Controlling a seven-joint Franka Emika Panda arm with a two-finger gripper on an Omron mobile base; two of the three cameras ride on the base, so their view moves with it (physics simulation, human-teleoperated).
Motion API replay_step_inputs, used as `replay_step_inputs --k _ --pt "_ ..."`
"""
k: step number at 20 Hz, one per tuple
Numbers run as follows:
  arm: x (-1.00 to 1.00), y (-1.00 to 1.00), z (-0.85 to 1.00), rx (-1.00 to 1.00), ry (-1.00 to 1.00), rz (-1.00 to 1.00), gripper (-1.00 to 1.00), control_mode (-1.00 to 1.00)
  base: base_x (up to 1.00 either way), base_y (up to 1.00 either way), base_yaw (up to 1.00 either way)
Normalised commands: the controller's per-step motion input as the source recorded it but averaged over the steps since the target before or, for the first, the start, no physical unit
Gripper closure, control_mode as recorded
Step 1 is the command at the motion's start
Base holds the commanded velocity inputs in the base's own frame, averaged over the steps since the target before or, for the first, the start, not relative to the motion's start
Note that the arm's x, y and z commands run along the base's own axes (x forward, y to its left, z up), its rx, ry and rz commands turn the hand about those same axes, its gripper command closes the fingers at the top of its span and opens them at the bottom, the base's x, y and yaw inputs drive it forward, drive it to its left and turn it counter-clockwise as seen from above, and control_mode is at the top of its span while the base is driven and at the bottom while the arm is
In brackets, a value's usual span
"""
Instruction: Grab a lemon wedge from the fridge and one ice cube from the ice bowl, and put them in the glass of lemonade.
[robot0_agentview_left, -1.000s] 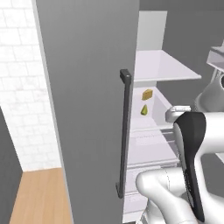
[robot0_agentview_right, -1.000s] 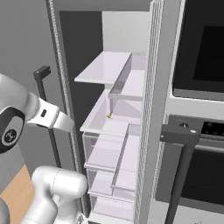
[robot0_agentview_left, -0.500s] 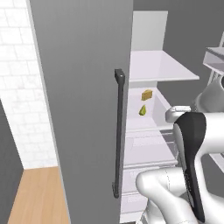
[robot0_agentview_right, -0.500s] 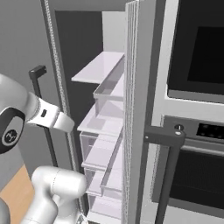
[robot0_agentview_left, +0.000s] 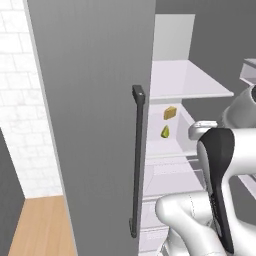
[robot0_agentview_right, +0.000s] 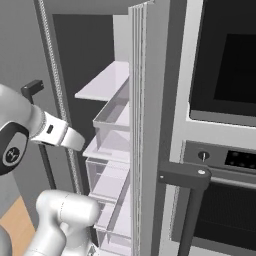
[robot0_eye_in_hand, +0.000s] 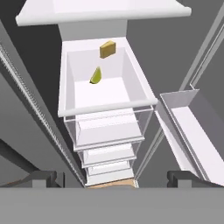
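Fridge (robot0_agentview_left: 95, 100): doors stand open; the arm could bump one going in.
Tan block (robot0_eye_in_hand: 107, 49): just behind the wedge, easy to grab by mistake.
Gripper (robot0_eye_in_hand: 113, 178): fingers wide apart, holding nothing.
Lemon wedge (robot0_eye_in_hand: 96, 75): tiny, on the white shelf, might slip.

In the left base view the open grey door of the fridge (robot0_agentview_left: 95, 125) hides the left part of the interior, and the arm covers the lower drawers. In the right base view the edge-on door conceals the lemon wedge (robot0_eye_in_hand: 96, 75) and tan block (robot0_eye_in_hand: 107, 49) — both too small for any surface detail. The end effector (robot0_eye_in_hand: 112, 178) shows both its fingers — its grey body runs along the lower edge.
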Motion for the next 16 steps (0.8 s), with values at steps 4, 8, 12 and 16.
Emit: replay_step_inputs --k 4,8,12,16 --pt "0.02 -0.19 -0.29 0.05 0.03 0.00 -1.00 -1.00 0.00 -0.09 0.00" --pt "0.29 -0.14 -0.59 0.09 0.03 0.00 -1.00 -1.00 0.00 0.00 0.00" --pt "0.51 0.00 -0.40 0.02 0.04 0.00 -1.00 -1.00 0.00 0.00 0.00" --pt "0.71 0.03 -0.27 0.00 0.04 -0.03 -1.00 -1.00 0.00 0.00 0.00"
